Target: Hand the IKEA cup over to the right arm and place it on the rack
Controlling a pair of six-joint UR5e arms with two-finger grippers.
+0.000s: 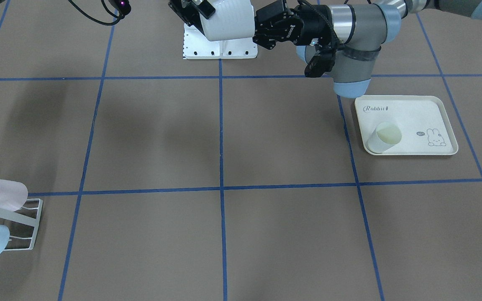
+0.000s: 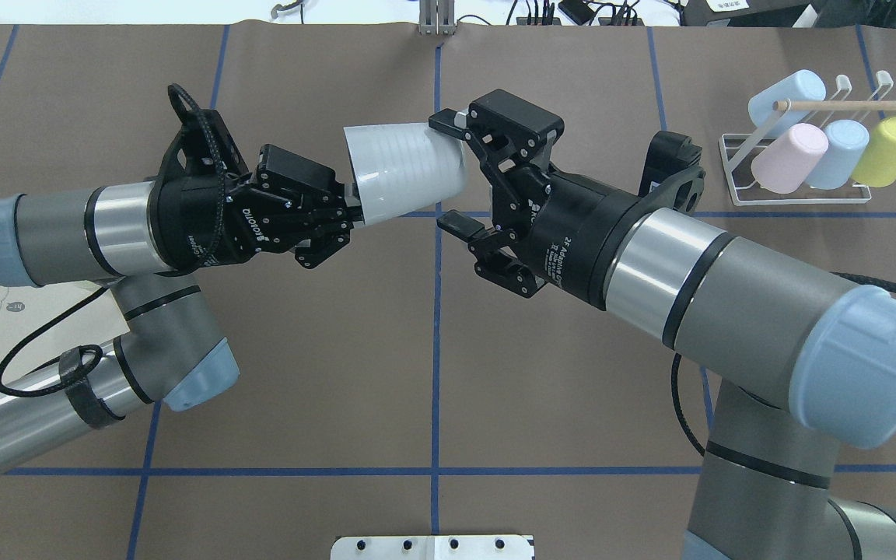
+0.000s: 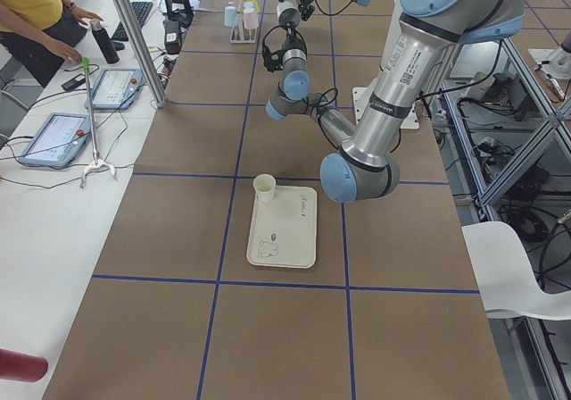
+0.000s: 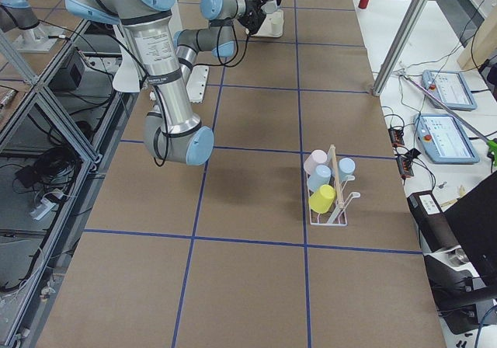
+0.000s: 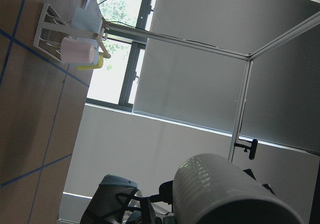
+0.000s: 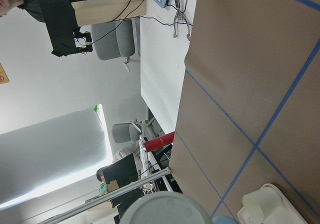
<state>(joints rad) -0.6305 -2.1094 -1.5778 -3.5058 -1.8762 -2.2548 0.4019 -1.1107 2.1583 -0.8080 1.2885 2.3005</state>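
Brown table (image 2: 300, 350) taped in blue squares, white wire rack (image 2: 852, 102) at its far right (4 pastel cups (image 2: 789, 159) on it), right gripper (image 2: 450, 173) with fingers spread either side of the white IKEA cup (image 2: 405, 175) in mid-air, left gripper (image 2: 347, 211) pinching its rim.

I read "Rabbit" in script on the cream tray (image 1: 416, 121), near its edge on the robot's side. The small bubble beside its rabbit drawing was too small for me to make out. The right gripper (image 2: 452, 173) carried "2F Adaptive" in white on its black body, and the left gripper (image 2: 348, 208) showed "ROBOTIQ". A printed sticker on the left arm (image 3: 401, 70) was unreadable.
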